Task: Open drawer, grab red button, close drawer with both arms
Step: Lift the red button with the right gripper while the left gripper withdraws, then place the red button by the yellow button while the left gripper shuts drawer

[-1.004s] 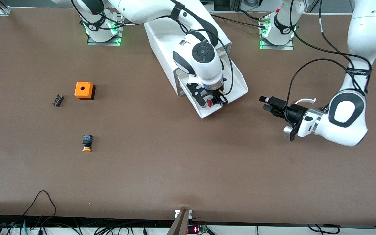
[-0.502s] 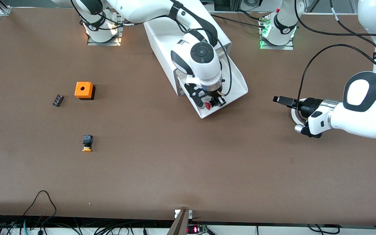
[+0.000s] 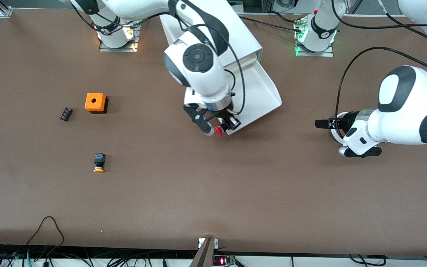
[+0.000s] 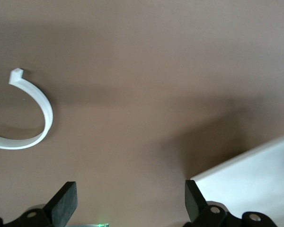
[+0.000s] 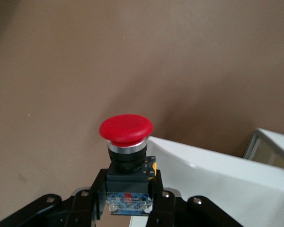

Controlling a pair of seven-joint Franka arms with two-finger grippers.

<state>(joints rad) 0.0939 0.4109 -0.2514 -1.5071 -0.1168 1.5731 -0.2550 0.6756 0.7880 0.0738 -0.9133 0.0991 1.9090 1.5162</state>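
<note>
Red-capped button [image 5: 126,130], one, clamped in right gripper [image 3: 224,127] over the one open drawer's [image 3: 261,92] front edge; left gripper [image 4: 128,205] spread apart, one white curved piece [image 4: 35,116] nearby.

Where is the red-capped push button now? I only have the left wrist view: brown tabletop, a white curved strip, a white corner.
Observer: The right end effector is shut on the red-capped, black-bodied push button, over the front lip of the white drawer.
Operator: Drawer closed yet?
Observer: No, it stands pulled out of the white cabinet.
Operator: How close is my end effector to it?
Observer: The left end effector is apart from the drawer, over the table toward the left arm's end.
</note>
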